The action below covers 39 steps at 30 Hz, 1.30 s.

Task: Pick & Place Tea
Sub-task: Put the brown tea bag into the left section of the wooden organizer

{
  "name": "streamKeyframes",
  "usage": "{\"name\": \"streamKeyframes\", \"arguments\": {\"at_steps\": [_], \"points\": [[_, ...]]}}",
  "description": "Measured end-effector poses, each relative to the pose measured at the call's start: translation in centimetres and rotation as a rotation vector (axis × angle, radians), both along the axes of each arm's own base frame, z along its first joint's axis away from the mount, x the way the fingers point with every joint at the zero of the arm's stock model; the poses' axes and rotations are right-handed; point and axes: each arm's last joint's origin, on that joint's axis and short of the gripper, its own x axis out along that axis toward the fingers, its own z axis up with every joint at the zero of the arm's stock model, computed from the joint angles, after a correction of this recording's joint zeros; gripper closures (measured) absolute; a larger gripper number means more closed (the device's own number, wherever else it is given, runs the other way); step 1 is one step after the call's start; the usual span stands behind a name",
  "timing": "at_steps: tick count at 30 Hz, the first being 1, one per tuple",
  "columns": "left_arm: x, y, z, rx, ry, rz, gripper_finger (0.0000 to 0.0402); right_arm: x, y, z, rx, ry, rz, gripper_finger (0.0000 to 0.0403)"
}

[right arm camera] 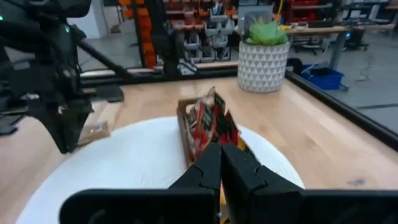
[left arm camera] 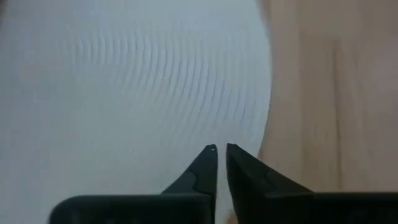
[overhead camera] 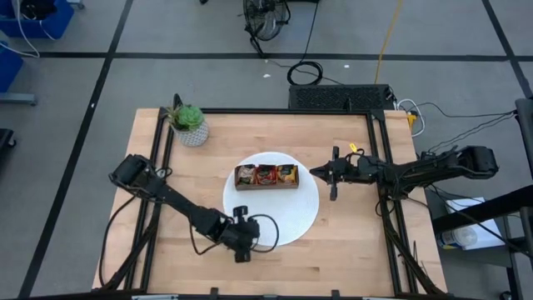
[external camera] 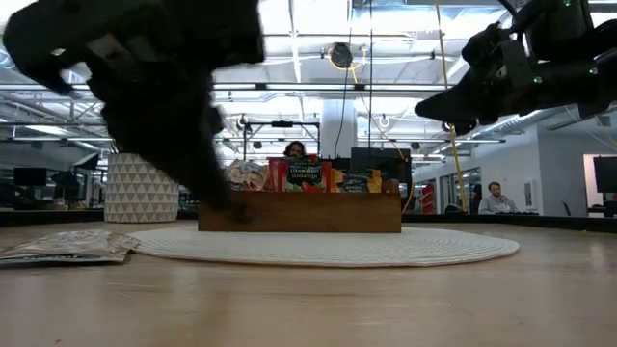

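I can only half-read "STRAWBERRY" on a red tea sachet (external camera: 304,173) standing in the wooden tray (overhead camera: 266,177) on the white plate (overhead camera: 296,218), mid-desk, while my left gripper (left arm camera: 222,148), jaws barely apart on nothing, sits low over the plate's front edge, and my right gripper (overhead camera: 334,179), jaws together, hangs beside the tray.

High view: overhead, facing straight down on the whole table (overhead camera: 350,250). Low view: at table-top height, level across the white plate (external camera: 328,248) toward the room. Left wrist view: very close above the plate's rim (left arm camera: 124,74), facing down. Right wrist view: farther off, facing along the wooden tray (right arm camera: 184,134) toward the potted plant (right arm camera: 263,46). All four views share the plate.
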Motion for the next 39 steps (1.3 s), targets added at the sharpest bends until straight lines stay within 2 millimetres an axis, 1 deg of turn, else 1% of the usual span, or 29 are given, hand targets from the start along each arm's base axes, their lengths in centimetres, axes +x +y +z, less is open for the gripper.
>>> {"name": "streamKeyframes", "arguments": {"at_steps": [2, 5, 6, 8, 11, 13, 16, 20, 22, 25, 30, 32, 35, 37, 39], "points": [[-0.6, 0.8, 0.4, -0.091, 0.149, 0.017, 0.0343, 0.2, 0.0, -0.2, 0.000, 0.001, -0.004, 0.0403], [-1.0, 1.6, 1.4, -0.211, 0.402, 0.045, 0.0294, 0.5, 0.0, -0.5, -0.001, 0.004, -0.003, 0.0403], [-1.3, 1.7, 1.9, -0.208, 0.470, 0.050, 0.0277, 0.6, 0.0, -0.5, -0.002, 0.003, -0.003, 0.0403], [-1.9, 1.5, 2.7, -0.184, 0.542, 0.041, 0.0244, 0.6, -0.1, -0.7, -0.008, 0.008, -0.002, 0.0403], [-2.6, 1.1, 2.9, -0.106, 0.583, 0.040, 0.0206, 0.8, -0.1, -0.7, -0.025, -0.006, 0.001, 0.0403], [-3.0, 1.0, 2.7, -0.053, 0.580, 0.057, 0.0188, 0.9, -0.1, -0.8, -0.027, -0.007, 0.002, 0.0403], [-3.1, 1.0, 2.0, -0.052, 0.552, 0.058, 0.0169, 0.9, -0.1, -0.9, -0.026, 0.001, 0.002, 0.0403], [-2.9, 1.2, 1.4, -0.067, 0.522, 0.047, 0.0155, 1.0, -0.1, -0.9, -0.030, 0.003, 0.003, 0.0403], [-3.0, 1.5, 0.8, -0.082, 0.527, 0.055, 0.0154, 1.0, -0.1, -0.9, -0.030, 0.000, 0.003, 0.0403], [-3.4, 2.0, -0.5, -0.125, 0.542, 0.073, 0.0157, 1.0, -0.1, -0.9, -0.030, 0.002, 0.004, 0.0403], [-4.3, 2.6, -2.2, -0.185, 0.522, 0.129, 0.0168, 1.0, -0.1, -0.8, -0.030, -0.004, 0.007, 0.0403], [-4.5, 2.7, -2.6, -0.192, 0.510, 0.147, 0.0177, 1.0, -0.1, -0.8, -0.030, -0.005, 0.007, 0.0403], [-4.6, 2.6, -2.6, -0.192, 0.522, 0.116, 0.0207, 1.0, -0.1, -0.8, -0.030, -0.006, 0.007, 0.0403], [-4.7, 2.4, -2.6, -0.181, 0.526, 0.097, 0.0244, 1.0, -0.1, -0.8, -0.030, -0.007, 0.007, 0.0403], [-4.6, 2.4, -2.5, -0.178, 0.532, 0.107, 0.0292, 1.0, -0.1, -0.8, -0.030, -0.009, 0.007, 0.0403]]}}
